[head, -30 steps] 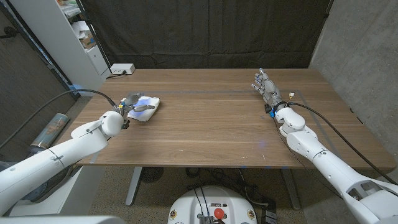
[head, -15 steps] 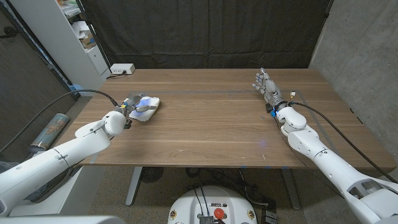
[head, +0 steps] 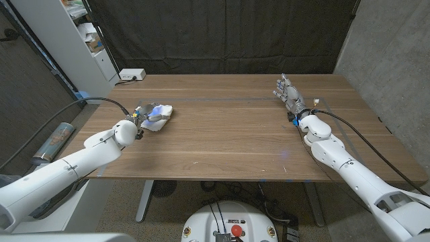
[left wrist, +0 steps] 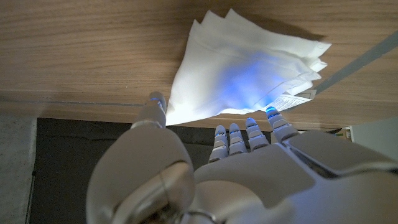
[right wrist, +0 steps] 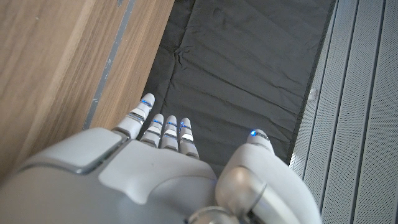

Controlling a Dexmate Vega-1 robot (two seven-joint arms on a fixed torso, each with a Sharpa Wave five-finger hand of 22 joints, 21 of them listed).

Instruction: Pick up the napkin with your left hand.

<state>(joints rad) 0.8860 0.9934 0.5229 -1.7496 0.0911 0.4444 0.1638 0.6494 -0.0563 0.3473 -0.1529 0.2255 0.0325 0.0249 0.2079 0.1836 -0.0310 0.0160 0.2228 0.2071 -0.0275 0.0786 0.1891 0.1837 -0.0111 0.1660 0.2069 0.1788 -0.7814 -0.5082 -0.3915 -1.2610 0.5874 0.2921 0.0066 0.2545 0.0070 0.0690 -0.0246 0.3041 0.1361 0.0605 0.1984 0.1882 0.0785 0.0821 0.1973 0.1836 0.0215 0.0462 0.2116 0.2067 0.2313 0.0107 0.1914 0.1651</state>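
Note:
The white folded napkin lies on the left part of the wooden table. My left hand is at its near edge, and the napkin lies spread out between the open thumb and fingers. In the left wrist view the napkin spreads out from between the thumb tip and the fingertips of my left hand, and its near edge is raised off the wood. My right hand stands open on the table's far right with nothing in it; the right wrist view shows its back.
A white power box sits at the table's back left corner. A shelf unit stands beyond the table's left edge, with a shiny cylinder lower down. A black curtain hangs behind the table.
The left hand has come slightly lower at the napkin, which is still spread out. The right arm has not moved.

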